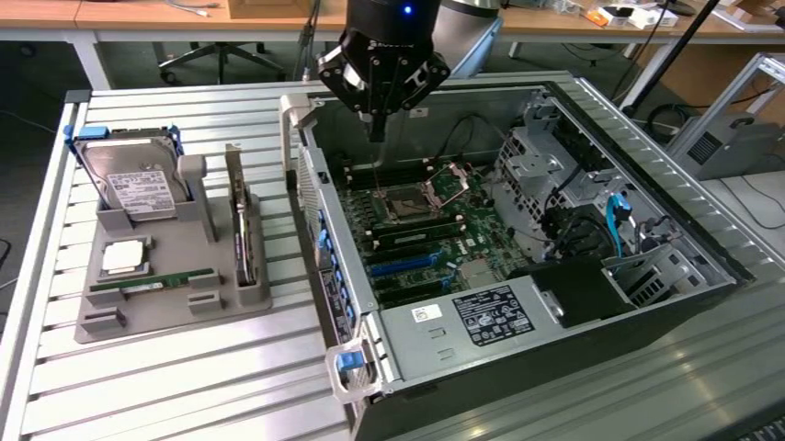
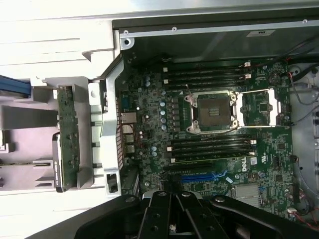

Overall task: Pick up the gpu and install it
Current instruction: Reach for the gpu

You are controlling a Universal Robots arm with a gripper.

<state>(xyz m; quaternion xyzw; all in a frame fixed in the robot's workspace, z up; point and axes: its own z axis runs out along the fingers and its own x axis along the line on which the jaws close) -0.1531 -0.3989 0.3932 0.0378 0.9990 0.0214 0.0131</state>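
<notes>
Well, the biggest thing under me is the slatted metal table [image 1: 184,367], and most of it is taken up by the open computer case [image 1: 432,372], lying on its side with its inside facing up. In the exterior view a grey holder [image 1: 160,303] sits on the table just beside the case, on that view's left. The green motherboard [image 1: 424,234] lines the floor of the case, and the wrist view looks straight down on it [image 2: 149,124].

On the holder, the boxy hard drive [image 1: 135,184] leans at the far end. The gpu [image 1: 245,230] stands on its edge in a slot on the side of the holder nearest the case, a thin dark strip between the hard drive and the case wall. In the wrist view it is a narrow green card [image 2: 67,129] held in the grey bracket outside the case.

My claw [image 1: 378,129] hangs over the far corner of the case with its fingers pointing down, pinched fully together and holding nothing. It is well apart from the gpu. Its dark linkages also show in the wrist view [image 2: 172,209].

Below it, the processor socket [image 1: 405,204] lies open on the board. The memory stick [image 1: 153,282] stands on its long edge in the holder.
</notes>
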